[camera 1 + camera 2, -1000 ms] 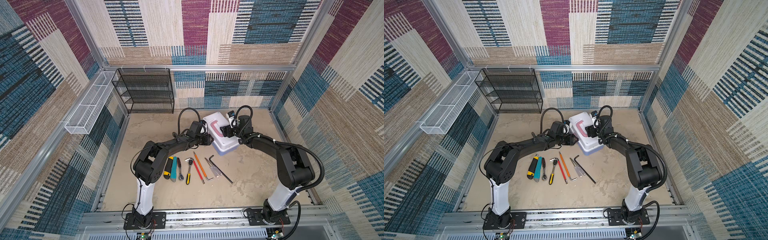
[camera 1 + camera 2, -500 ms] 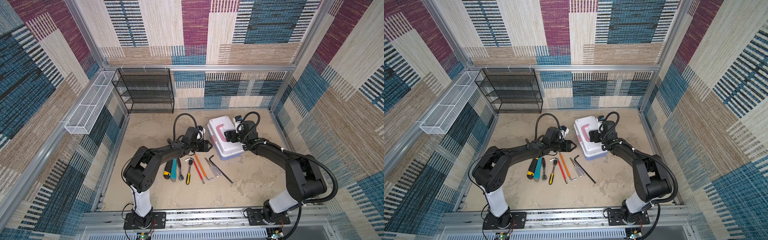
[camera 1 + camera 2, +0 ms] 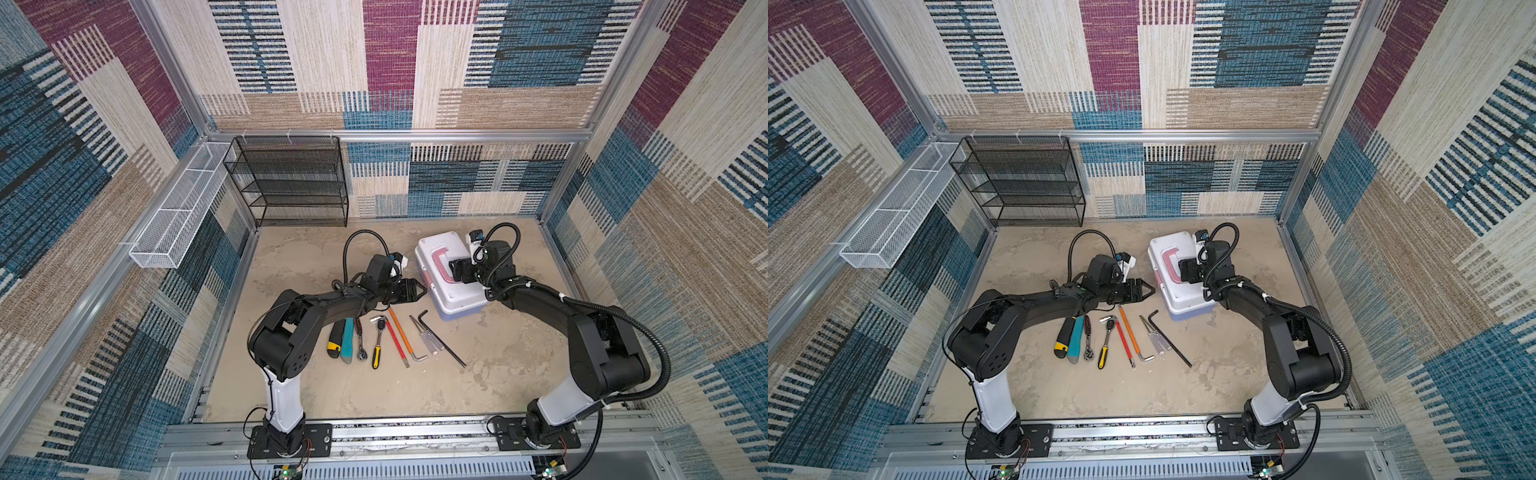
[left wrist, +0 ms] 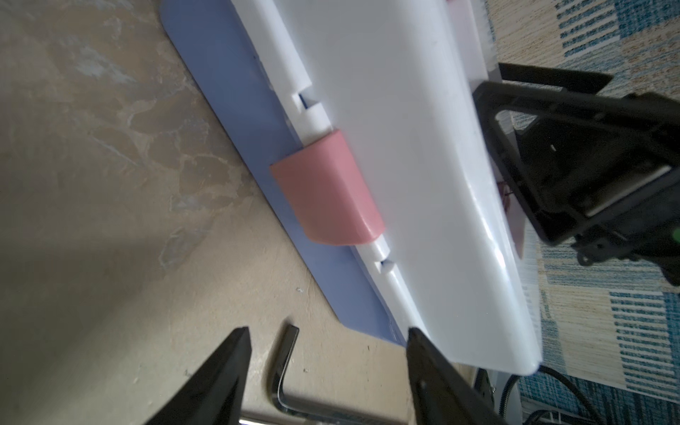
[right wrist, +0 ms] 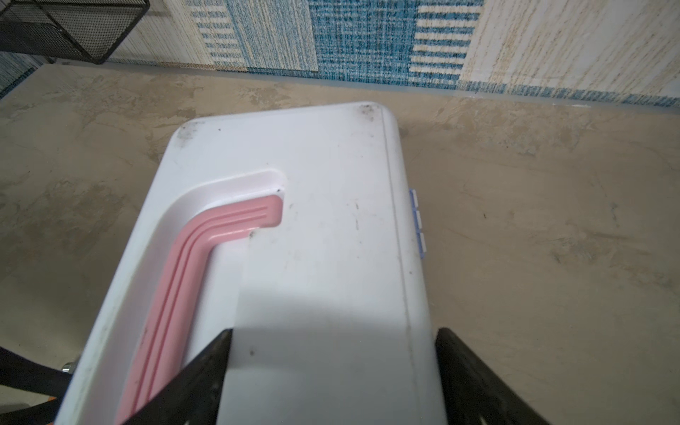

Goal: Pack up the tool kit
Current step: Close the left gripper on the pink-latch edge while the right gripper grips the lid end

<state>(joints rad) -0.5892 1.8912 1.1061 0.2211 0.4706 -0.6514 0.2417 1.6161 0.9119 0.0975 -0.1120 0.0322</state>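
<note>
Closed tool kit point(image 3: 455, 295), left hand point(image 3: 421, 289) near latch point(image 4: 325, 191) — jaws apart

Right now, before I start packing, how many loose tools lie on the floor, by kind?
Knives: 2
Ratchets: 2
Small clear screwdrivers: 2, as far as I can tell
Hex keys: 3
Total: 9

I see patchwork woven walls point(image 3: 324, 62) in blue, maroon and beige. Mottled beige tabletop point(image 3: 498, 386). Black mesh shelf rack point(image 3: 291, 183) at back, left of centre. White mesh basket point(image 3: 174, 224) on the left wall. Light is even.
</note>
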